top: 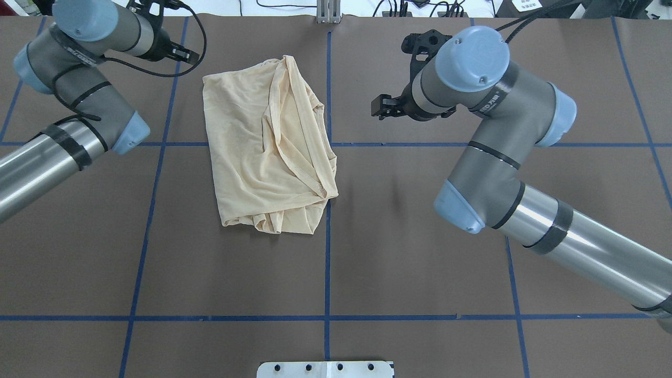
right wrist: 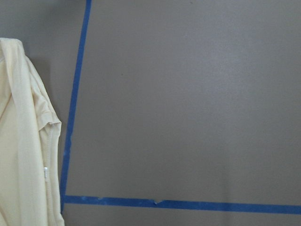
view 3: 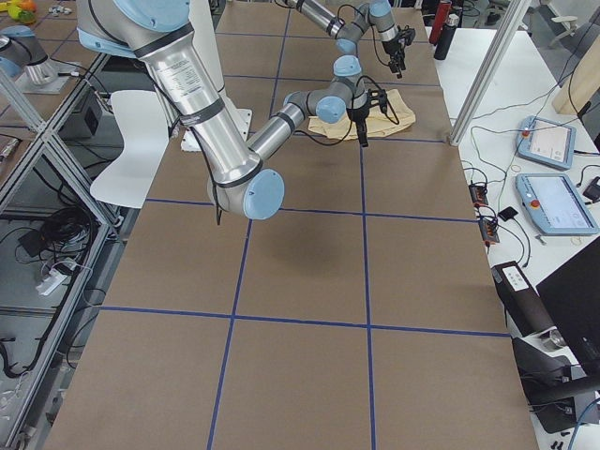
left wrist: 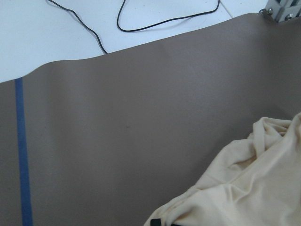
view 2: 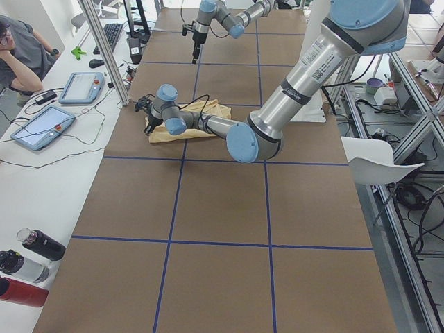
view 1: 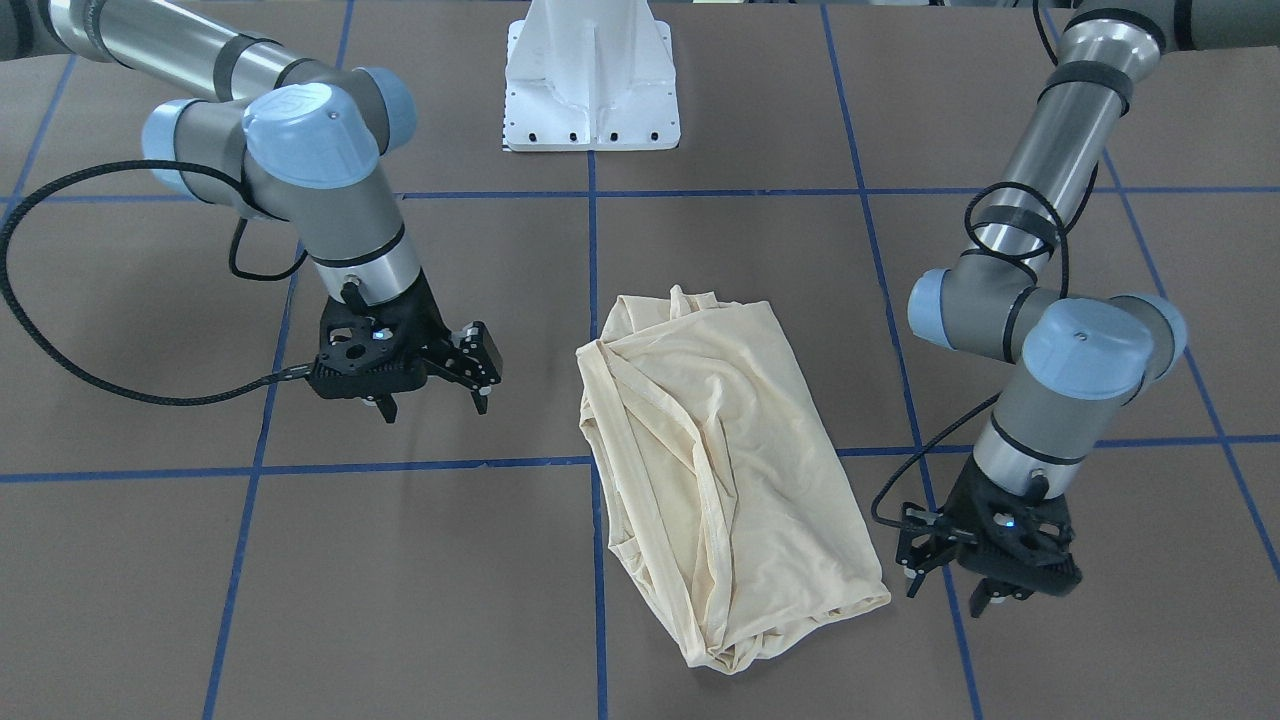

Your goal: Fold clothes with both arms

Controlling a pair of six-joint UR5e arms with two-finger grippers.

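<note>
My left arm (view 1: 1060, 360) and right arm (view 1: 310, 150) flank the T-shirt (view 1: 720, 470), which lies roughly folded between them; the left jaw is half open, the right wide, and both hold nothing.
I judge one more fold is due. I'd lower the left gripper (view 1: 947, 595) and right gripper (view 1: 432, 405) onto the bundle's ends together, pinch every thin layer, then carry level so nothing slides. Underneath is a brown table (top: 420, 262) gridded with blue tape (top: 327, 262); alongside, a white bench (view 2: 28, 180), tablets (view 2: 41, 128) and a seated person (view 2: 21, 59).
</note>
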